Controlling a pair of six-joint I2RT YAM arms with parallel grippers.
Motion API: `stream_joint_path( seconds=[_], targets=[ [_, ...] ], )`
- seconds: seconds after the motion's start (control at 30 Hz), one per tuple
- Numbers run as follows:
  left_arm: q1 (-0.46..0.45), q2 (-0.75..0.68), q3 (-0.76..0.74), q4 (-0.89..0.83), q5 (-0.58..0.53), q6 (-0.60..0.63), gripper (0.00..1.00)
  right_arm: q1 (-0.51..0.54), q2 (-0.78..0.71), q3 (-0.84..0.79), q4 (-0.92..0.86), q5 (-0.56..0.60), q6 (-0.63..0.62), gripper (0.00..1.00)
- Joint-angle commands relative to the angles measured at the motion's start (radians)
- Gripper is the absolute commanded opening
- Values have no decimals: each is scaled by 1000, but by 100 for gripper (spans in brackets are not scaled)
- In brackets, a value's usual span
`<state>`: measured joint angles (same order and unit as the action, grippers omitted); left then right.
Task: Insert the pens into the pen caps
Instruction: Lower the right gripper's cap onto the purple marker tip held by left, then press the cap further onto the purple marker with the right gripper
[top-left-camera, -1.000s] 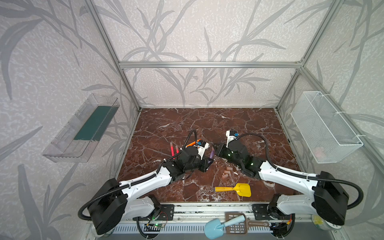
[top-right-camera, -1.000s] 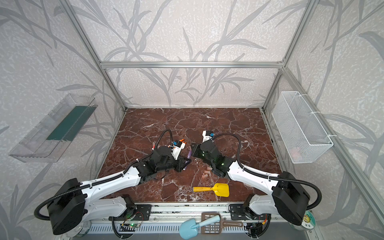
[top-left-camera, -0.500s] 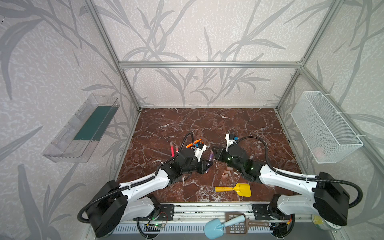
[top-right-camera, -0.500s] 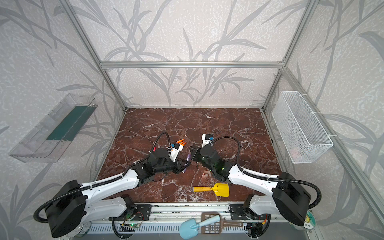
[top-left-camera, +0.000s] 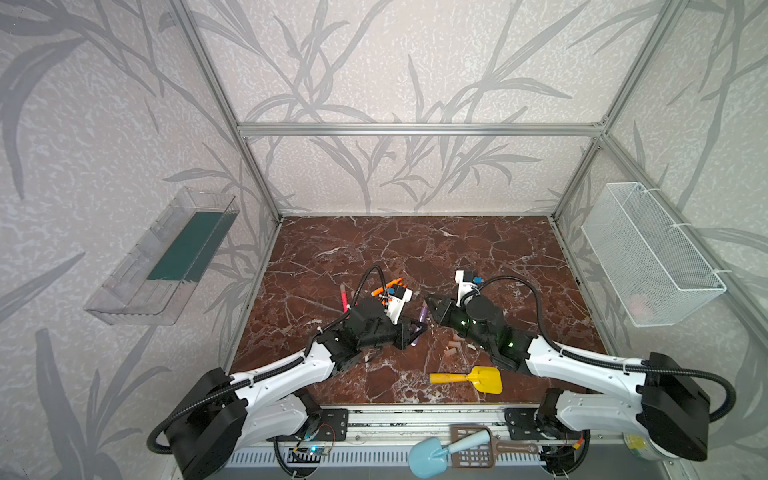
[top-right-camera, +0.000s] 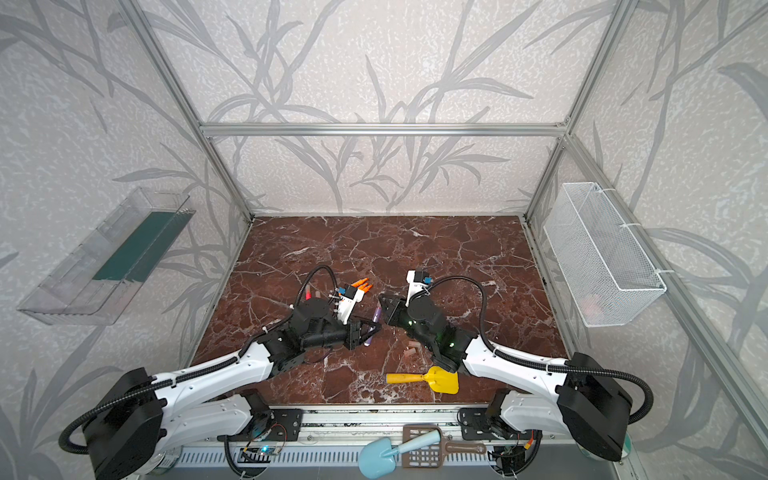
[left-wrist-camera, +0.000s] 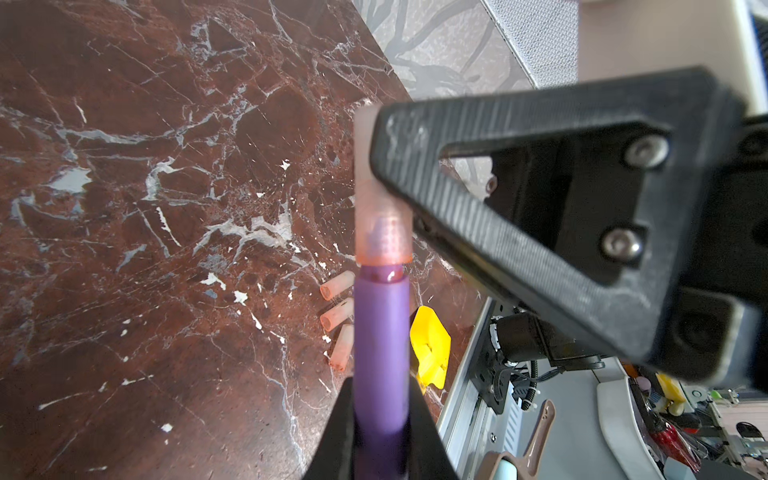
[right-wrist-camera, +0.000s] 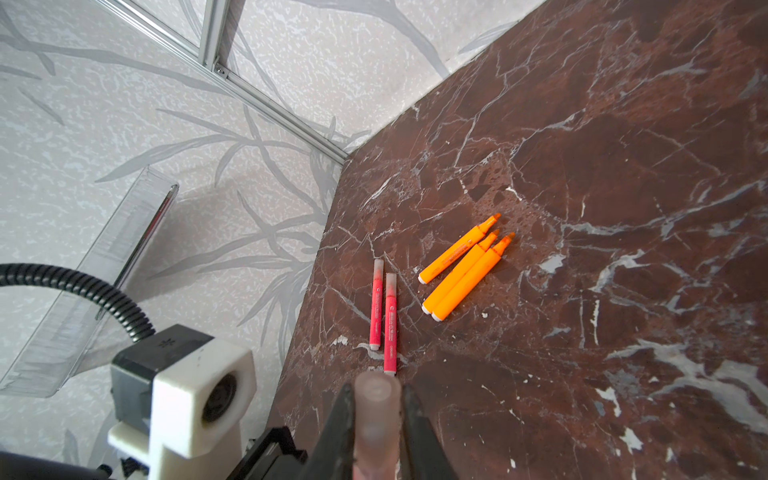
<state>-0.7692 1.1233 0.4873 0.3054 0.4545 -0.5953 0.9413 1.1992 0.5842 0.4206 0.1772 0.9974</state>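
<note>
- Your left gripper is clamped on the purple pen, held above mid-table.
- A pale cap covers the pen's tip and seems not quite pushed home.
- Your right gripper closely flanks that cap, but you cannot tell whether it is pinching it.
- Next, probably: press the cap home, then let go.
- Three bare orange pens and two pink-red pens, seemingly capped, lie far left.
- The loose caps and a yellow shovel lie near right, and nothing seems to block you.

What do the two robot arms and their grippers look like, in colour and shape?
The left arm and right arm have white links, black joints and black ribbed cables. The left gripper and right gripper have black, hollow triangular fingers with ridged surfaces.
</note>
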Motion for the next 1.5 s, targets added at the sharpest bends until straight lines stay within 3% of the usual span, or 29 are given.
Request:
stream_joint_path(
  seconds=[0.0,0.63,1.13,1.23,1.47],
  targets=[
    [4,-36,5,107,-2,11,0,11,-15,-27,-40,-7,-3,23],
    [5,-43,4,86,-31,25,0,12,-97,-51,-61,1,-22,32],
    [5,-45,8,70,-40,39,0,12,-274,14,-129,35,-130,63],
    [5,-40,14,65,-31,44,0,7,-261,33,-128,77,-140,69],
    [4,-39,18,56,-25,50,0,-30,-161,124,-155,85,-180,73]
  ],
)
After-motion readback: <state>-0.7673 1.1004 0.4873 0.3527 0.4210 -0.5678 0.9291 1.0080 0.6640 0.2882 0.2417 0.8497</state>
